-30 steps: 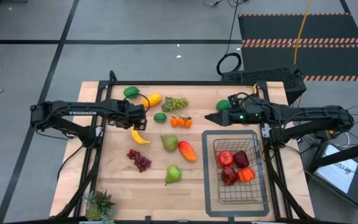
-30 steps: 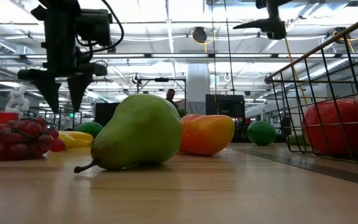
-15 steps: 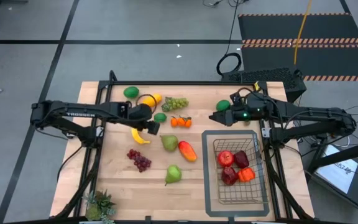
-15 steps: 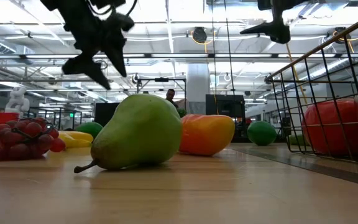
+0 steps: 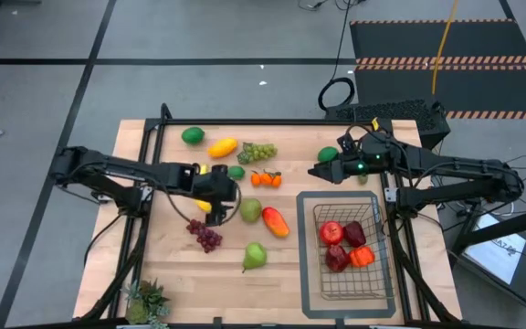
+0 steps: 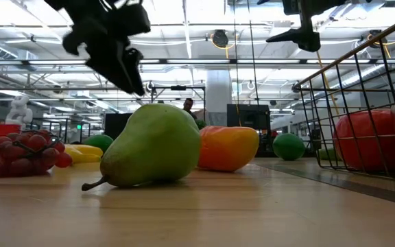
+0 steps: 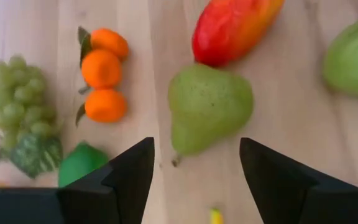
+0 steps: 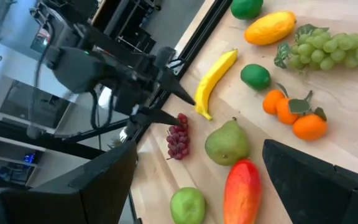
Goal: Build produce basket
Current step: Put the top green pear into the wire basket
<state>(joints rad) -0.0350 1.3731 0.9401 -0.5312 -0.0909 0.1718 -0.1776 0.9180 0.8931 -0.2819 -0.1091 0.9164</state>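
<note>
The table carries the basket at its right front, standing on a flat tray. In the basket lie red apples, a dark red piece and an orange piece. The rest of the produce is loose on the wood to the left of it and behind it. A potted plant stands at the front left corner.

The left gripper hovers over the middle of the table with its fingers partly open and empty. Just beyond them lies a pear, with the banana under the gripper. The mango lies just beside that pear, the red grapes near on its other side, and a second pear nearer the front.

The right gripper hangs above the table's rear right, fingers apart and empty, close to a lime.

Along the back lie green grapes, a yellow fruit, oranges and two more limes.
</note>
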